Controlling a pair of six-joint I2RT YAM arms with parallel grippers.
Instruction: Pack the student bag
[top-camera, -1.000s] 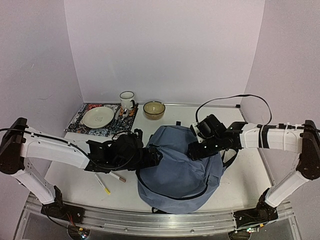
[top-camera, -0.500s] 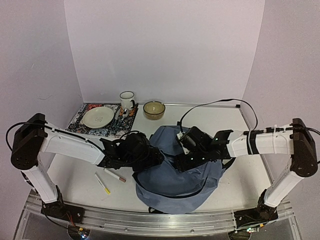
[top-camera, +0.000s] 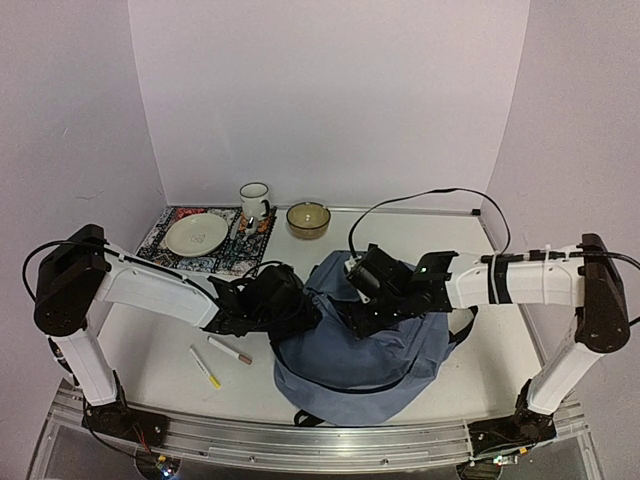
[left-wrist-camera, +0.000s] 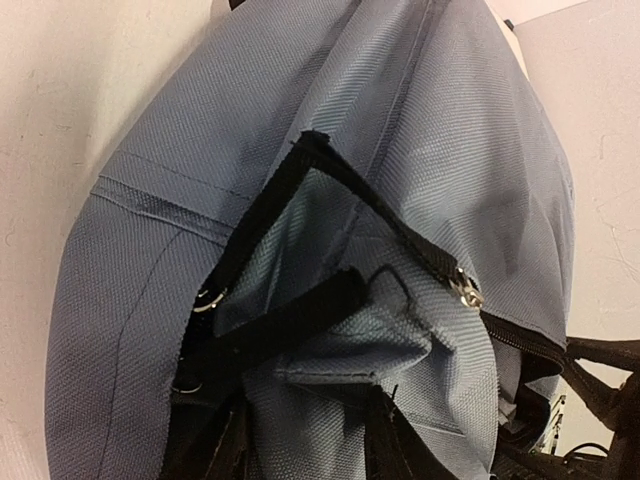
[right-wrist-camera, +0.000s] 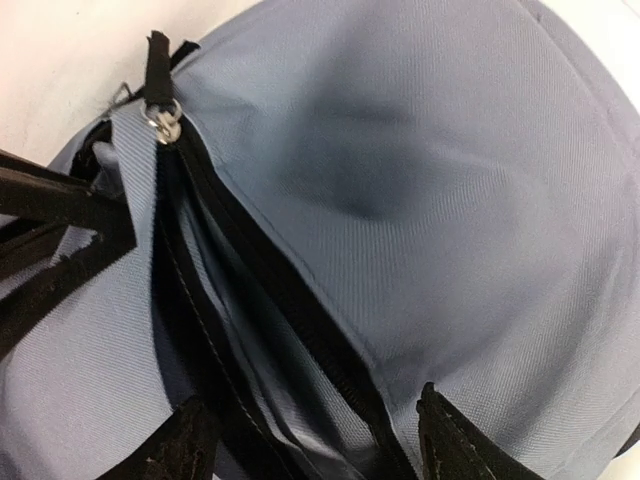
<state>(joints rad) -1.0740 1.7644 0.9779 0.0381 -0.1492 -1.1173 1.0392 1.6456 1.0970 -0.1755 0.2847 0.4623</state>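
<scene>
The student bag (top-camera: 385, 345), a big grey-blue backpack with black straps, lies in the middle of the table. My left gripper (top-camera: 298, 312) is at its left edge. In the left wrist view the left gripper (left-wrist-camera: 300, 445) pinches a raised fold of the student bag (left-wrist-camera: 400, 150), beside a black strap (left-wrist-camera: 290, 315) and a zipper pull (left-wrist-camera: 465, 290). My right gripper (top-camera: 352, 318) hovers over the bag's upper left. In its own view the right gripper (right-wrist-camera: 315, 445) is open, with its fingers on either side of the black zipper line (right-wrist-camera: 290, 300) of the student bag (right-wrist-camera: 440, 180).
Two markers (top-camera: 230, 351) (top-camera: 205, 367) lie on the table left of the bag. At the back left a plate (top-camera: 197, 234) rests on a patterned mat (top-camera: 160, 256), with a mug (top-camera: 254, 200) and a bowl (top-camera: 308, 220) nearby. The right arm's cable (top-camera: 420, 200) loops above the bag.
The left gripper stayed nearly in place at the bag's left edge. The left jaws narrowed onto a fold of fabric. The right gripper slid left over the zipper, and the bag's cloth bunched up.
</scene>
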